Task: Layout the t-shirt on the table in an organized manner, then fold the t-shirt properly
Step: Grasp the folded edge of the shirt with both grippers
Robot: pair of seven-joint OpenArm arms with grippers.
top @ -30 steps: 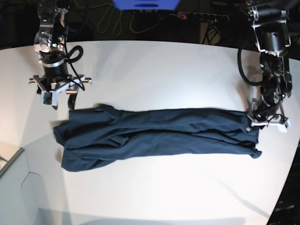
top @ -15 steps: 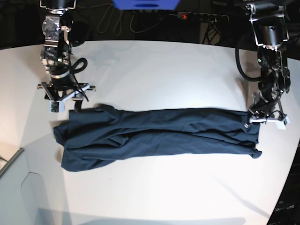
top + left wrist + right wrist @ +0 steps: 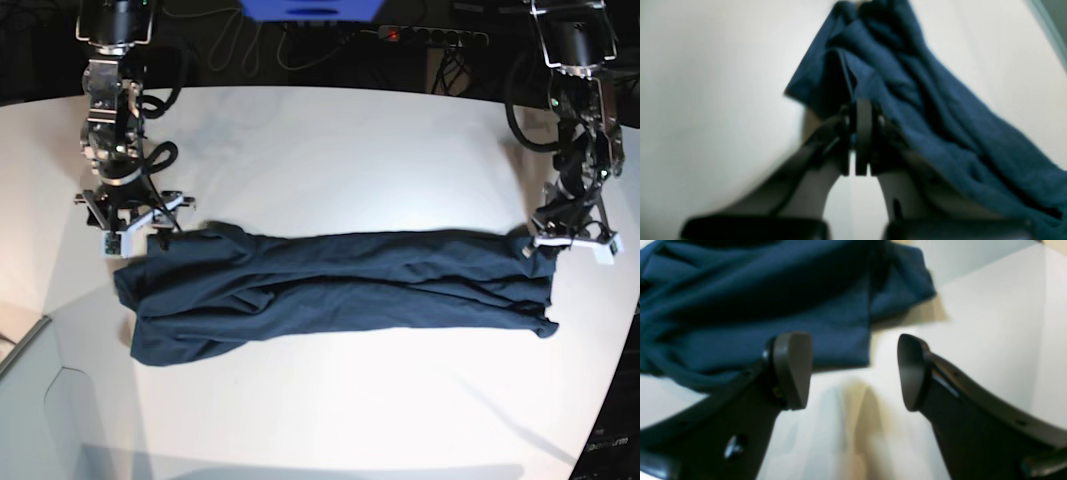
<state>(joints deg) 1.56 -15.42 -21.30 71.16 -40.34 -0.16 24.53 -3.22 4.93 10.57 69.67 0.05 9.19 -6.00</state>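
Two arms stand at opposite ends of the shirt [image 3: 330, 290], which lies on the table [image 3: 330, 150] as a long dark band running across the base view, bunched and creased along its length.

The left gripper [image 3: 860, 140] sits at the shirt's end on that view's right. Its jaws are pressed together on a raised fold of fabric at the edge; the wrist view shows cloth pinched between the fingertips, with the rest trailing away to the right.

The right gripper [image 3: 853, 371] hangs at the other end, near the upper corner of the shirt. Its jaws stand wide apart with bare table between them. One finger [image 3: 791, 370] overlaps the shirt's edge in the wrist view; whether it touches the cloth cannot be told.
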